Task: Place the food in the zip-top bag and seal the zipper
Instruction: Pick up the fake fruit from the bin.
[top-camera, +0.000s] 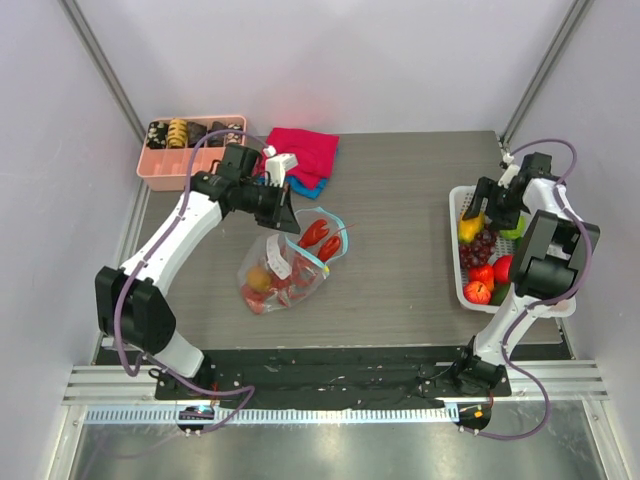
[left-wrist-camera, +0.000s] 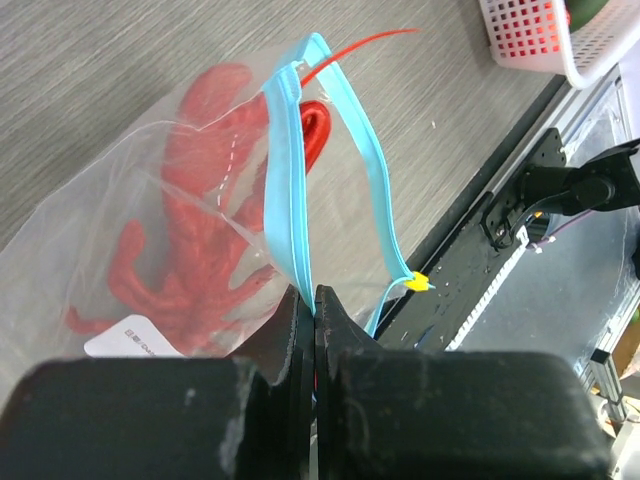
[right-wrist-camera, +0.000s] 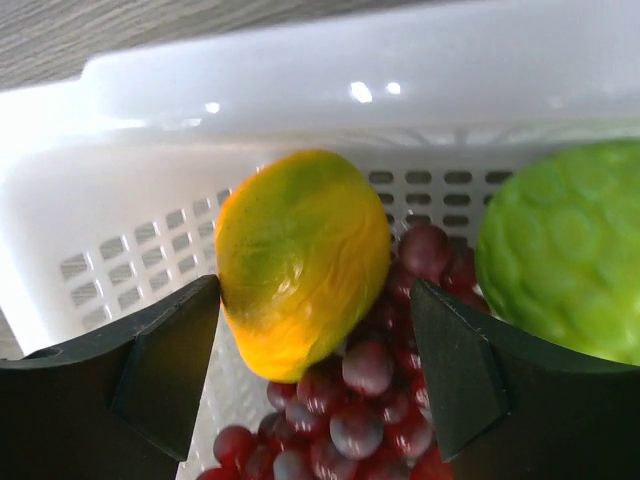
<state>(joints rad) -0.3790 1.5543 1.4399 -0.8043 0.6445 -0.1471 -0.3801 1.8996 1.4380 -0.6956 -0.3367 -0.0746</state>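
Closest to the overhead camera stand the arm bases (top-camera: 480, 372), bolted at the near edge of the table (top-camera: 400, 200). From there the left arm reaches to the zip-top bag (top-camera: 285, 270), which lies mid-table with a red lobster (top-camera: 318, 235) near its mouth and a round orange-brown item deeper inside. The left gripper (top-camera: 285, 212) sits at the bag's upper edge. The right gripper (top-camera: 478, 222) hangs over the white basket (top-camera: 455, 250) at the right side of the table, where the rest of the food waits. A pink tray (top-camera: 160, 170) and folded cloths (top-camera: 305, 150) lie at the back, apart from the work.

On the left wrist view, the left gripper (left-wrist-camera: 315, 295) is pinched tight on the teal zipper (left-wrist-camera: 290, 180), one lip of it between the closed jaws. The other lip bows away, so the mouth gapes. That grip probably serves to keep the floppy opening lifted and steady for loading. The lobster (left-wrist-camera: 200, 220) shows through the clear film.

On the right wrist view, the right gripper (right-wrist-camera: 315, 330) has its jaws spread, one finger on each side of a yellow fruit (right-wrist-camera: 300, 255) resting on dark red grapes (right-wrist-camera: 370, 400) against the basket (right-wrist-camera: 300, 80) wall. Its fingers (right-wrist-camera: 165, 360) straddle the fruit without clamping it. A bumpy green fruit (right-wrist-camera: 560, 250) sits just beside. This looks like the lining-up before a pick.
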